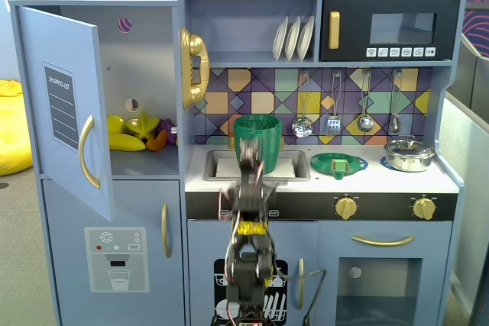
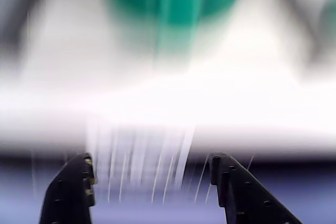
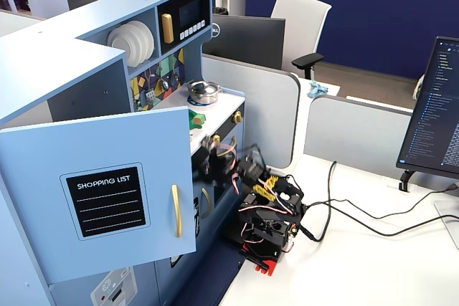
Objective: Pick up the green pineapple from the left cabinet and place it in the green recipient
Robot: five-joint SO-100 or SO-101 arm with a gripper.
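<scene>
Our end effector (image 2: pixel 152 174) is spread open and empty, blurred with motion, with the green recipient (image 1: pixel 257 133) just ahead. We can't pick out the green pineapple; the left cabinet (image 1: pixel 141 74), door open, lies up and left, so we should swing there, slowing beforehand

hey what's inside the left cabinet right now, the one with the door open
On the left cabinet shelf, in a fixed view: a yellow star-shaped fruit, yellow banana-like pieces and something purple. No green pineapple shows; the open door hides the shelf's left part.
</scene>
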